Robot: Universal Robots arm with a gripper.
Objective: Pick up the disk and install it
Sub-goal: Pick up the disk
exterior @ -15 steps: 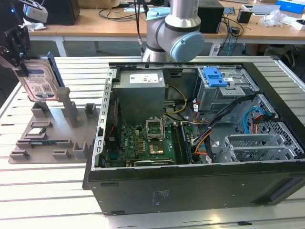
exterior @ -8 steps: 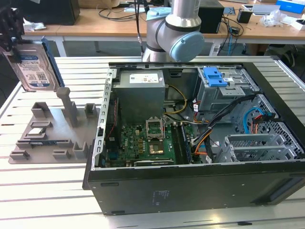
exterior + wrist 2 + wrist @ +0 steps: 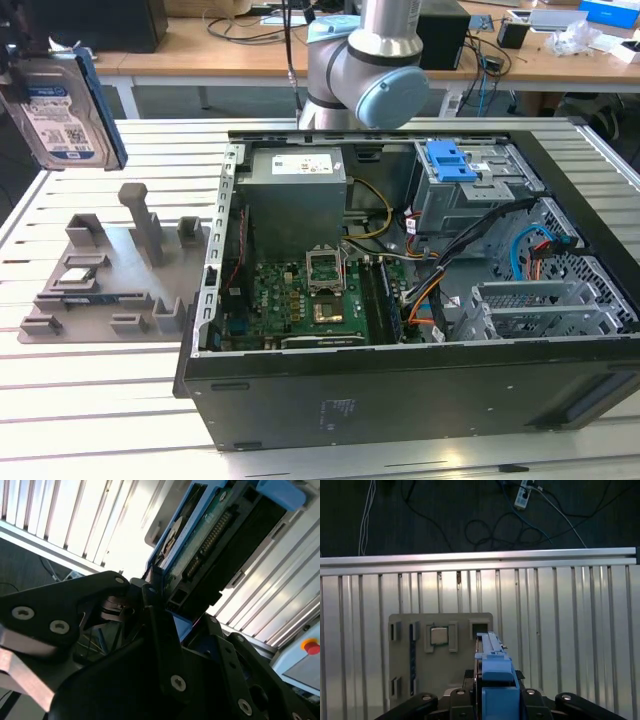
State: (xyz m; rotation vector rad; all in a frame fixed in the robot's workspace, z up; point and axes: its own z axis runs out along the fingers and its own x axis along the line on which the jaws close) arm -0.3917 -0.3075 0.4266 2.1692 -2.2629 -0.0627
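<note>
The disk (image 3: 62, 112), a silver hard drive with a white-and-blue label and a blue carrier frame, hangs upright in the air at the exterior view's far left, above the slatted table. My gripper (image 3: 12, 62) is shut on it at its upper edge. In the second wrist view the black fingers (image 3: 150, 597) clamp the end of the disk (image 3: 210, 535), whose connector side shows. The first wrist view looks along the disk (image 3: 492, 662) edge-on, with the gripper (image 3: 492, 700) closed around it, over the grey fixture plate (image 3: 440, 680).
An open computer case (image 3: 300, 410) lies on the table, with a motherboard (image 3: 310, 295), a power supply (image 3: 295, 205) and a drive cage with a blue latch (image 3: 450, 160). The grey fixture plate (image 3: 110, 285) with posts sits beside it, holding a small square chip (image 3: 439, 636). The arm's base (image 3: 360, 60) stands behind.
</note>
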